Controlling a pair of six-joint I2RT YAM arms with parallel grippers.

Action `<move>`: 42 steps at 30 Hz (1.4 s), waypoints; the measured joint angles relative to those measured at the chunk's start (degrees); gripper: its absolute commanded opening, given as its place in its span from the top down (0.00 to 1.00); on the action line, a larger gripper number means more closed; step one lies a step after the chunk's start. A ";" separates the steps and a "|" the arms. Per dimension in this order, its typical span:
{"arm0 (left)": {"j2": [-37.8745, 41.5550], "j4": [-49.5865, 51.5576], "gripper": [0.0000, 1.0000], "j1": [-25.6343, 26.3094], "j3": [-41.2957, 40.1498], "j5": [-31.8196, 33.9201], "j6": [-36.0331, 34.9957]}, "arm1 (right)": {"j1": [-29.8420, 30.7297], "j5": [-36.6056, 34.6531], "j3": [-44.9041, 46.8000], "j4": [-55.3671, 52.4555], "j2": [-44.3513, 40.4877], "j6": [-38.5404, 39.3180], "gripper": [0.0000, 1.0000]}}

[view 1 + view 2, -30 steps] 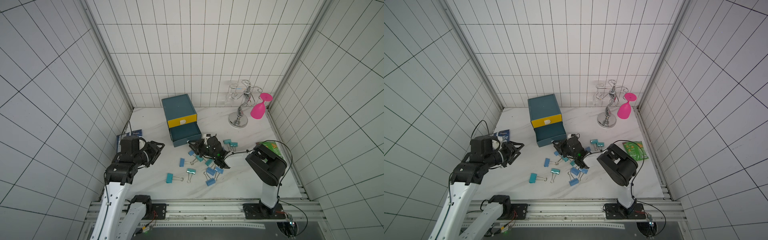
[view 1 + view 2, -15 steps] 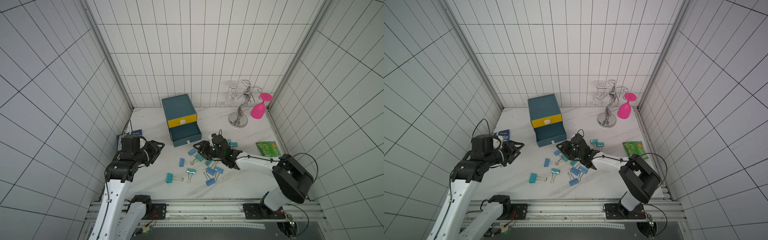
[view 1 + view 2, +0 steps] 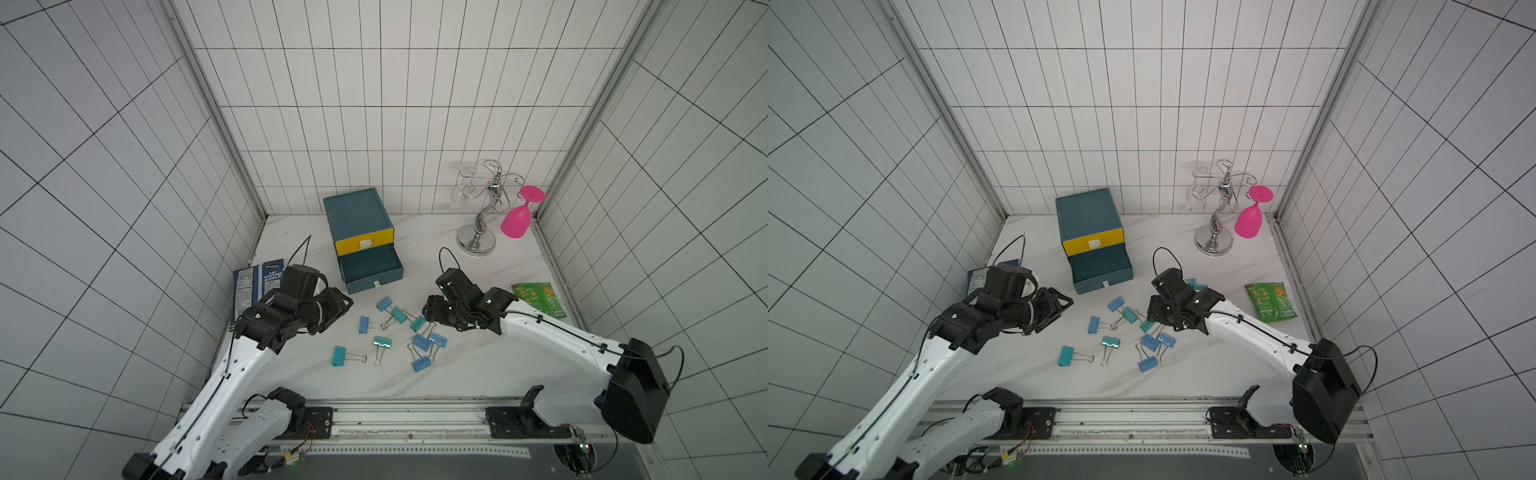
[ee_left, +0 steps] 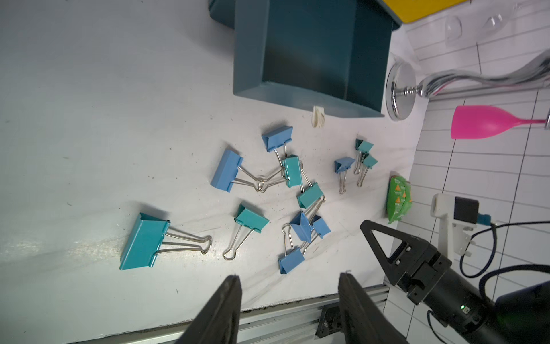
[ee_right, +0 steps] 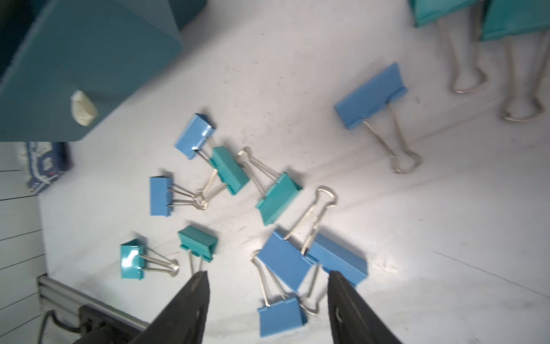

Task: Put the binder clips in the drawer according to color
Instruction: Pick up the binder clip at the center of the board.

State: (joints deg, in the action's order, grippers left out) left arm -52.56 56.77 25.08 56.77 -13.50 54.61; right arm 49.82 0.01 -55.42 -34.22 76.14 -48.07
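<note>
Jaws spread wide and empty, the right tool (image 5: 266, 275) hangs low over the small blue and teal metal binder clips (image 5: 279, 202) strewn just ahead on the white marble counter (image 5: 446, 223), apparently choosing one for the dark-teal box drawer (image 5: 74, 74) pulled open beyond, while the left tool (image 4: 288, 277) hovers opposite, equally open and empty.

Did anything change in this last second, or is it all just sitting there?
The right gripper drew back a little from the drawer toward the near right, its arm unfolding outward, and its jaws opened wider; nothing is gripped between them now. The left gripper, open, shifted a little toward the middle; the visible binder clips and the drawer's pulled-out middle tray stayed put.
</note>
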 measured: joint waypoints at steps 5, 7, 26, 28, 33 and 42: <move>0.42 -1.53 0.44 7.87 -1.70 3.87 2.14 | -3.32 -1.38 2.21 -4.07 -2.93 2.01 0.30; 1.03 -1.77 0.44 9.64 -3.23 4.76 3.02 | -5.88 -0.83 2.95 -4.92 -3.15 2.95 0.30; 10.03 1.16 0.43 10.93 -7.93 8.50 6.32 | -17.73 13.16 -0.07 0.74 14.29 16.02 0.35; 10.29 1.27 0.43 10.93 -7.93 8.83 6.29 | -17.94 14.14 -1.18 1.75 15.52 17.14 0.35; 11.19 1.33 0.42 10.93 -7.91 9.94 6.29 | -18.75 14.53 -4.26 2.71 18.51 19.26 0.35; 10.88 1.46 0.42 10.93 -7.15 10.75 6.01 | -19.87 14.84 -6.62 3.10 23.41 21.77 0.35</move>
State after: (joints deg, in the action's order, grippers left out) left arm -41.67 58.24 36.01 49.63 -2.74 60.62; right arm 29.95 14.85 -62.04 -31.11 99.55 -26.30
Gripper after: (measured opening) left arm 0.578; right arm 0.651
